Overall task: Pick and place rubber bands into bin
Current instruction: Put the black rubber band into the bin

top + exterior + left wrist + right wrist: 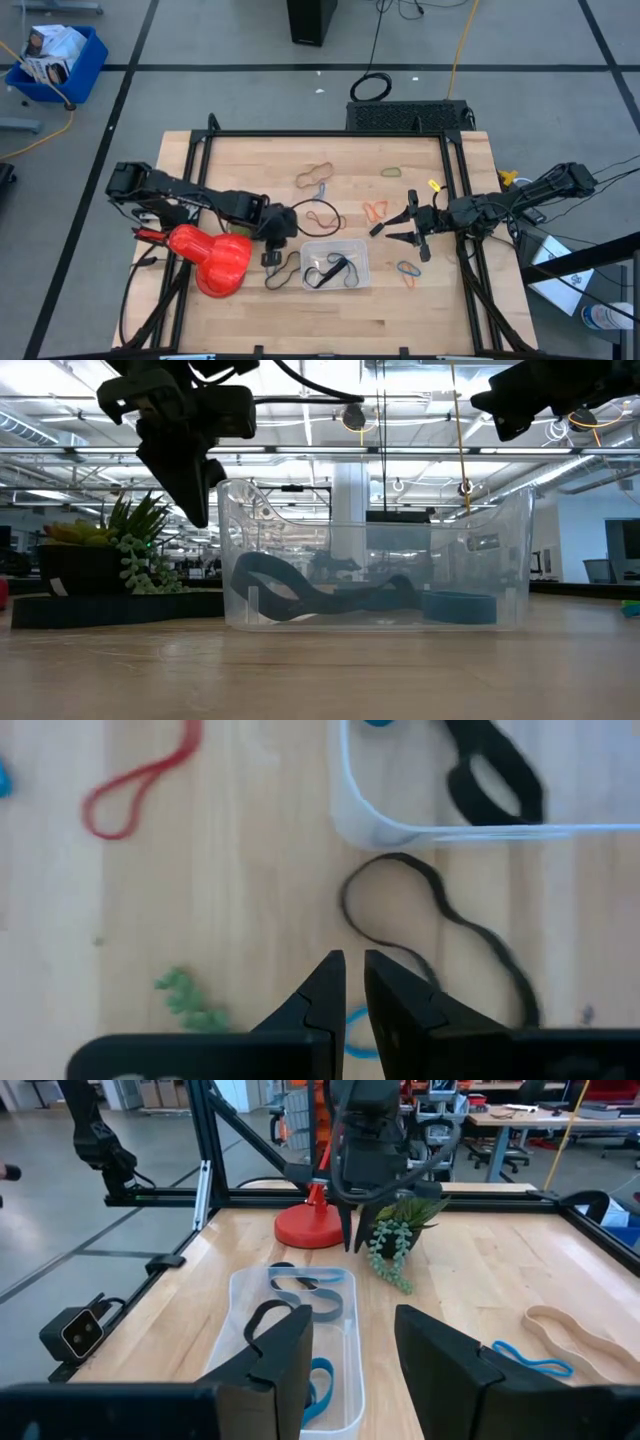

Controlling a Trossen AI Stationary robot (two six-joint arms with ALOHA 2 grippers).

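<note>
In the high view the left tool (272, 240) hangs over the wooden surface (250, 320) at about nine o'clock from the bin (334, 264), just beside the bin's left wall, with a black band (281, 272) lying under it. The left wrist view adds what the overhead picture cannot: the two fingers (322, 990) are pressed nearly together with nothing between them, their tips above that black loop (400, 910), which touches the bin's outer corner (360, 820). A red band (135, 785) lies apart from the bin, and a small green plant sprig (190, 1000) sits near the fingers.

The low view shows the bin (375, 550) side-on, dark bands (320, 595) curled on its floor and what looks like a blue one (458, 605) at the right end.

The right tool (410, 228) waits at three o'clock from the bin, released, its fingers partly open. Its wrist view looks along the bin (290, 1340), holding black and blue bands (300, 1295), toward the left tool (350, 1220), a red stand (310, 1228), a tan band (570, 1335) and a blue band (530, 1360).

Loose rubber bands (318, 178) dot the surface at twelve o'clock from the bin: tan, green (391, 172), orange (375, 211). Beyond is grey floor with a blue crate (60, 60).
</note>
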